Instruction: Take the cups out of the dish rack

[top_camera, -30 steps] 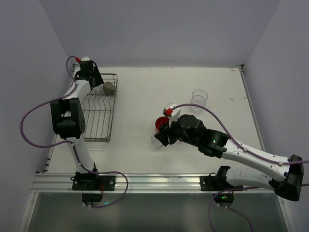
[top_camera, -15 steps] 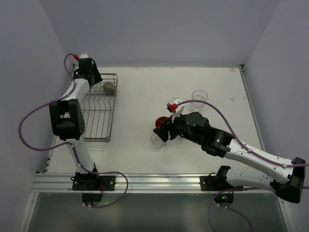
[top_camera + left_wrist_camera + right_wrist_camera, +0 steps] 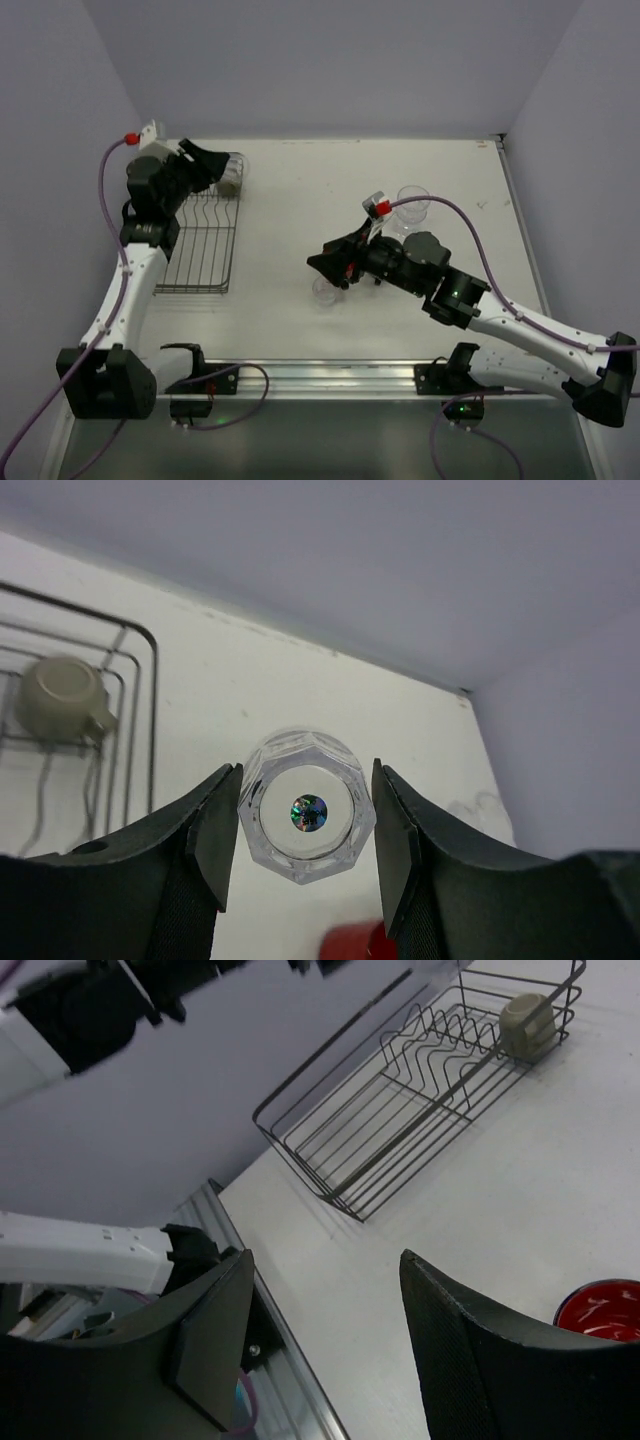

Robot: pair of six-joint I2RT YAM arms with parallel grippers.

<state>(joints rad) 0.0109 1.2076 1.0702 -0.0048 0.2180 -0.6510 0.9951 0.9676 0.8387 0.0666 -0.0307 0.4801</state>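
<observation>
My left gripper (image 3: 222,165) is shut on a clear tumbler (image 3: 307,815) and holds it in the air over the far right corner of the dish rack (image 3: 200,240). A greyish-tan cup (image 3: 60,695) lies in the rack's far end and also shows in the right wrist view (image 3: 527,1018). My right gripper (image 3: 318,263) is open and empty above the table's middle (image 3: 325,1257). A clear tumbler (image 3: 325,290) stands just below it. The red mug (image 3: 600,1310) stands beside it. The dark green-black mug is out of view.
Another clear tumbler (image 3: 412,200) stands at the far right of the table, with the right arm's cable arching over it. The rack (image 3: 420,1110) lies along the left wall. An aluminium rail (image 3: 320,375) runs along the near edge.
My left arm has swung up and out from the rack's far corner, with the clear tumbler in its jaws. My right gripper has risen.
</observation>
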